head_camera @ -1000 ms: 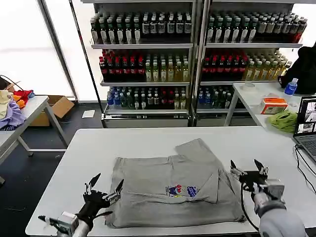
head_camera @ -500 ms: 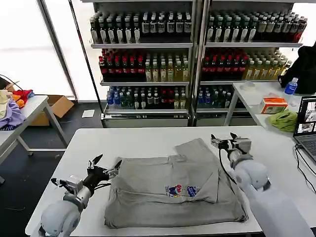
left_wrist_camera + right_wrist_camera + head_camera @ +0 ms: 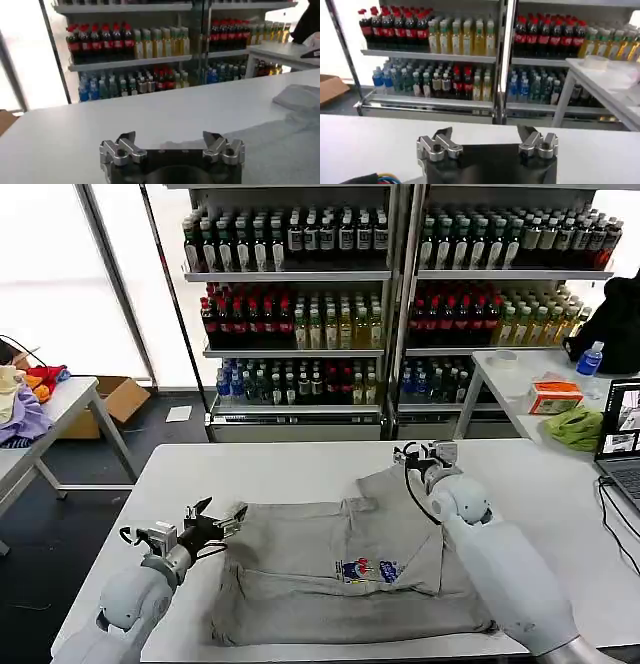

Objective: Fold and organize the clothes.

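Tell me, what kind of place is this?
Probably a mock shop or test lab: shelves of bottled drinks line the back wall, with plain white worktables and a laptop alongside.

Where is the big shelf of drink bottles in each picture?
Head view: bottle shelf across the back, beyond the white table.
Left wrist view: behind the table's far edge, past the open left gripper.
Right wrist view: straight ahead of the open right gripper, beyond the table.
Shared landmark: the white table.
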Controlling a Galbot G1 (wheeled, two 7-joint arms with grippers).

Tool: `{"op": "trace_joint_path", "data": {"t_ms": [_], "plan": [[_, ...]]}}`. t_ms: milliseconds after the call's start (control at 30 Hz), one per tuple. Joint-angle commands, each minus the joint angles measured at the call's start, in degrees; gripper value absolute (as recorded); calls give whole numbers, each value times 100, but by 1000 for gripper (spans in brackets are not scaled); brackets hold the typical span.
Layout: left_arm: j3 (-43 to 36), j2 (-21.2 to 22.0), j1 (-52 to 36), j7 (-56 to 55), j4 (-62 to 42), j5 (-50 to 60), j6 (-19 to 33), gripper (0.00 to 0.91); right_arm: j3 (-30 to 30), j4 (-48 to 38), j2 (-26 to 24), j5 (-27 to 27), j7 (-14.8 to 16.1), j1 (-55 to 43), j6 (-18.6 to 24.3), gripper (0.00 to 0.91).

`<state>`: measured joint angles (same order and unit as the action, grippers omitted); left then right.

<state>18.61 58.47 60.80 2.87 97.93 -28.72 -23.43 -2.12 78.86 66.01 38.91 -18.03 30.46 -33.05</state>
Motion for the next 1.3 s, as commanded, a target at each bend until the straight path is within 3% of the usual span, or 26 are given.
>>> {"op": "trace_joint_path", "data": {"t_ms": [33, 267, 1200, 1267, 1300], "plan": [[-386, 61, -663, 57, -704, 12, -53, 907, 142, -449, 187, 13, 23, -220, -10, 907], [-445, 92, -665, 60, -762, 138, -66, 907, 68, -245, 86, 8, -30, 74, -6, 907], [-464, 289, -627, 78, -1057, 128, -41, 887, 171, -753, 340, -183, -98, 194, 31, 907], [-477, 287, -623, 72, -1064, 118, -75, 554, 177, -757, 327, -184, -100, 221, 30, 907], [-483, 277, -620, 71, -1075, 113, -80, 101, 179, -758, 321, -184, -99, 232, 31, 907]]}}
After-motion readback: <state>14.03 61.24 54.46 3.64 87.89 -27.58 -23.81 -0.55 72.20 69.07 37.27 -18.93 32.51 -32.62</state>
